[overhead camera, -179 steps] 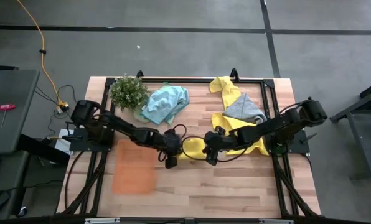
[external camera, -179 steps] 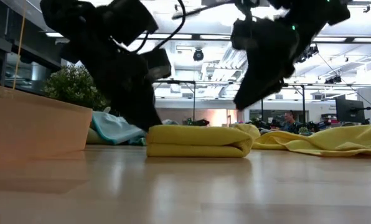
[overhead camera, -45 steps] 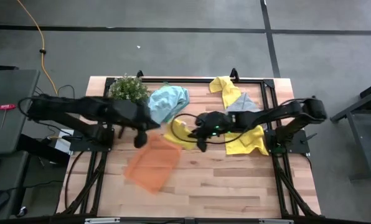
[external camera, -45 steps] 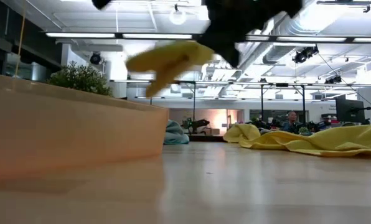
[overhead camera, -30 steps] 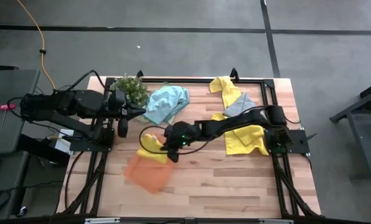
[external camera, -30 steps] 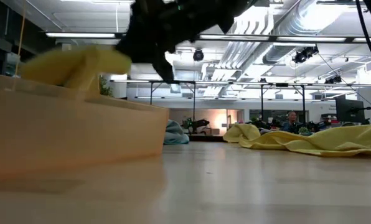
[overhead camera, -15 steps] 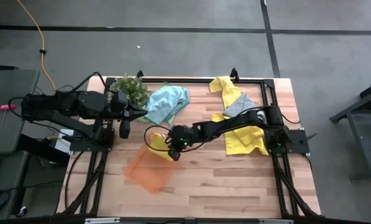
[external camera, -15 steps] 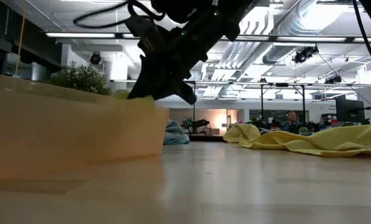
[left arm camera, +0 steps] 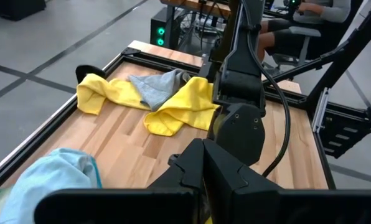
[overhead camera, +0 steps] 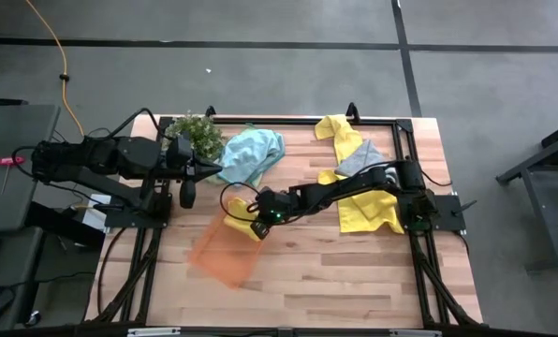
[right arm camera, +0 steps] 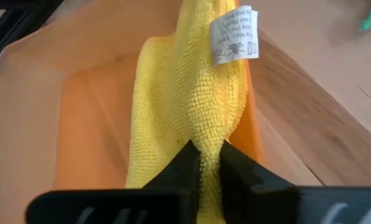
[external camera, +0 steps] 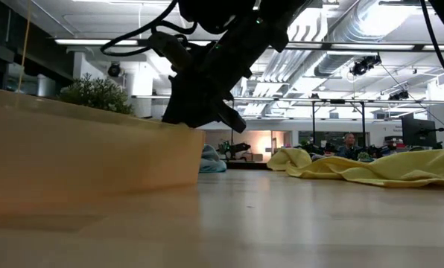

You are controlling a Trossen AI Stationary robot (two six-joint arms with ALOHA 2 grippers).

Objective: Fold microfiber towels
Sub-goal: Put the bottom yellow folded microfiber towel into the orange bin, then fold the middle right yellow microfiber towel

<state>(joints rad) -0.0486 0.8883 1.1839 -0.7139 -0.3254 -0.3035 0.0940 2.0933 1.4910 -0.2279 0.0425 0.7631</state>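
Wooden boards of the surface (overhead camera: pixel 354 271) lie bare across the whole near half, from the orange tray (overhead camera: pixel 225 256) over to the right frame rail, so that side offers free room. Dark rails run along the left, far and right edges. The far half is crowded: a small plant (overhead camera: pixel 193 134) sits at the far left corner, a light blue towel (overhead camera: pixel 251 154) is crumpled just beside it, and toward the right a grey towel (overhead camera: pixel 359 154) lies on loose yellow towels (overhead camera: pixel 371 211) that stretch from the far rail toward the right arm's base.

At the tray's far edge, 1 folded yellow towel (right arm camera: pixel 185 118) drapes over the rim and down onto the tray floor. Its pile is nubbly, the folded layers run lengthwise, and a white care label (right arm camera: pixel 235 35) sticks out at its far end.

The right pincer (right arm camera: pixel 204 163) reaches across the middle of the surface to that tray edge, its 2 fingers set narrowly and pinching a ridge of the folded yellow towel between them.

The left pincer (overhead camera: pixel 187 195) is held high over the surface near the plant, fingers together and holding nothing
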